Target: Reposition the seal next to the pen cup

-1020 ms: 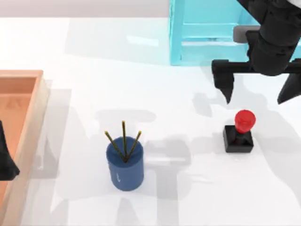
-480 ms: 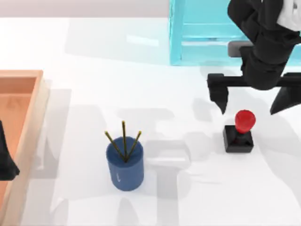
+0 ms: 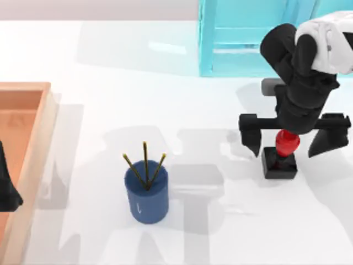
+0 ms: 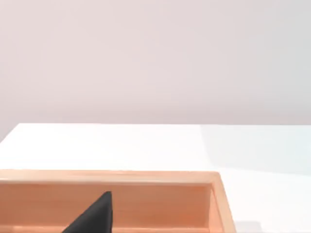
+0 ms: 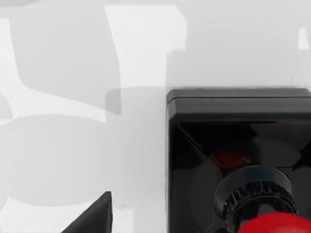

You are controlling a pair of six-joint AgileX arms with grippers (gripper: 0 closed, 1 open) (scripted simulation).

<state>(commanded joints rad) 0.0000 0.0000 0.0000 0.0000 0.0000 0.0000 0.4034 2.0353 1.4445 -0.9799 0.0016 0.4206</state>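
Observation:
The seal [image 3: 279, 164], a black square block with a red knob, stands upright on the white table at the right. In the right wrist view the seal [image 5: 233, 145] looms close, its red knob [image 5: 272, 226] at the picture's edge. My right gripper [image 3: 287, 142] hangs open directly over the knob, with one finger on either side of the seal and well apart from it. The pen cup [image 3: 146, 197], dark blue with three pencils, stands left of the seal, well apart from it. My left gripper [image 3: 5, 190] is parked at the table's left edge.
A wooden tray [image 3: 34, 138] lies along the left side, and its rim [image 4: 121, 176] is seen in the left wrist view. A translucent cyan box [image 3: 237, 38] stands at the back, just behind my right arm. Bare white table lies between cup and seal.
My right gripper has come forward and down from behind the seal, so that its open fingers now straddle the red knob. Seal, cup and left arm have not moved.

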